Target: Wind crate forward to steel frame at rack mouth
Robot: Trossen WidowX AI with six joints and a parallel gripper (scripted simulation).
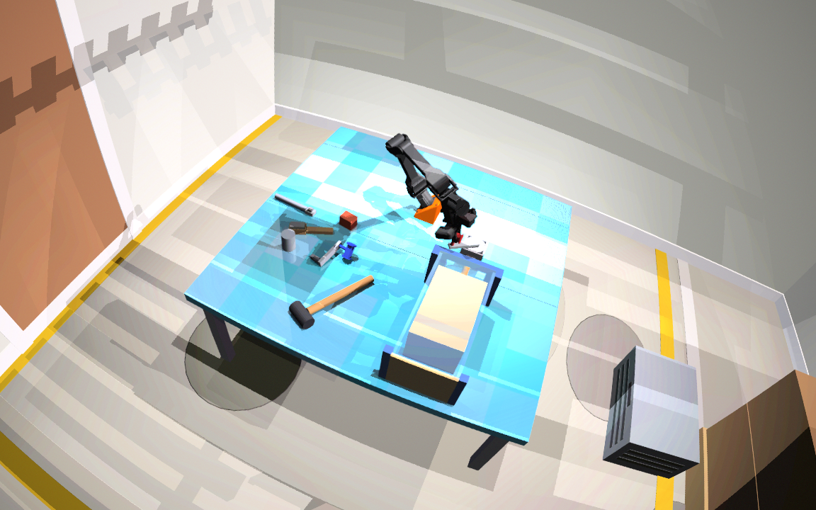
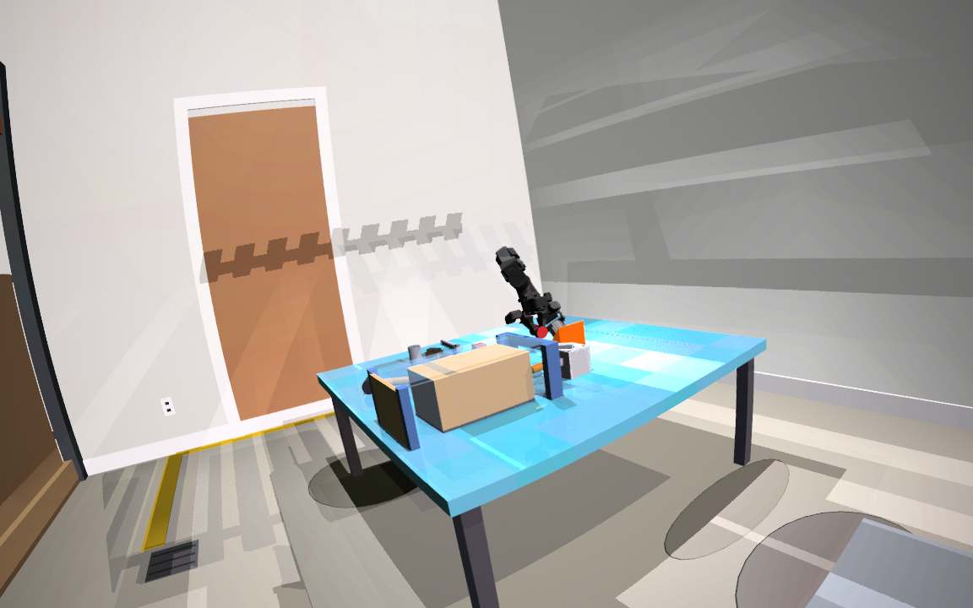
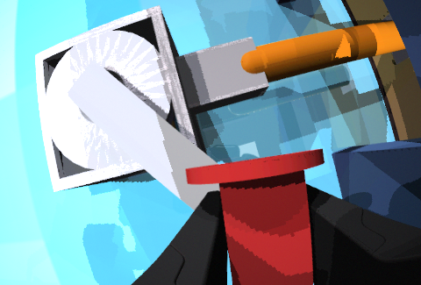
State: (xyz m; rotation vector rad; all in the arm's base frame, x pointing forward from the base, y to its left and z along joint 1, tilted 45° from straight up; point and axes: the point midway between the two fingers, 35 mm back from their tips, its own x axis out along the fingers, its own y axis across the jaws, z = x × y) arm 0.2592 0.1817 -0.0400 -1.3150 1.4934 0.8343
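My gripper [image 1: 456, 239] [image 2: 542, 331] [image 3: 252, 196] is shut on the red knob of the winch handle. The handle's pale arm [image 3: 136, 123] runs from the knob to the middle of the round top of the winch [image 2: 579, 364] [image 3: 163, 53]; its key end is hidden. An orange strap [image 3: 307, 53] [image 2: 537, 368] runs from the winch toward the crate [image 1: 449, 304] [image 2: 479, 385]. The tan crate sits flat inside the cubby, behind the blue frame [image 1: 493, 290] [image 2: 552, 370] at the winch end. A narrow gap shows between the crate's front and that frame.
On the bench [image 1: 398, 393] lie a mallet [image 1: 341, 295], a hammer [image 1: 316, 229], a grey cylinder [image 1: 287, 240], a red block [image 1: 348, 219], a blue spool-like piece [image 1: 348, 251] and other tools. An orange wedge [image 1: 428, 212] [image 2: 571, 333] stands beside the arm.
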